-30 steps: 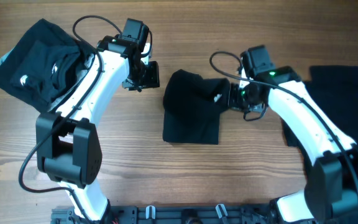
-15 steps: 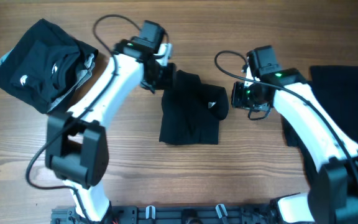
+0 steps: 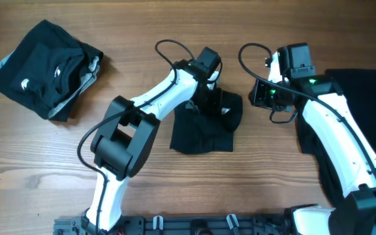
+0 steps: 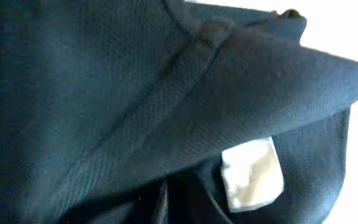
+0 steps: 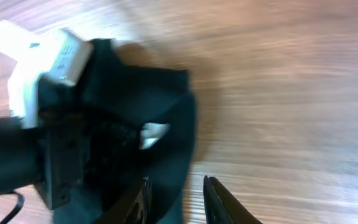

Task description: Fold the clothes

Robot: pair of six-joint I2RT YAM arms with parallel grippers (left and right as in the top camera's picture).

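A black T-shirt (image 3: 201, 136) lies partly folded at the table's middle. Its upper part is bunched under my left gripper (image 3: 209, 98), which sits over the shirt's top edge. In the left wrist view black fabric (image 4: 135, 106) with a white label (image 4: 250, 174) fills the frame and hides the jaws; the cloth is drawn up close, as if pinched. My right gripper (image 3: 253, 95) stands just right of the shirt, clear of it. In the right wrist view the gripper (image 5: 179, 202) is open, its fingers well above the table with nothing gripped.
A stack of folded black clothes (image 3: 41, 65) sits at the far left. More black cloth (image 3: 364, 91) lies under the right arm at the right edge. Bare wooden table (image 3: 273, 170) shows in front of the middle shirt.
My left gripper came from beside the stack to the shirt's left top edge, shut there, then moved right across it, carrying cloth along. My right gripper let go and backed away to the right.
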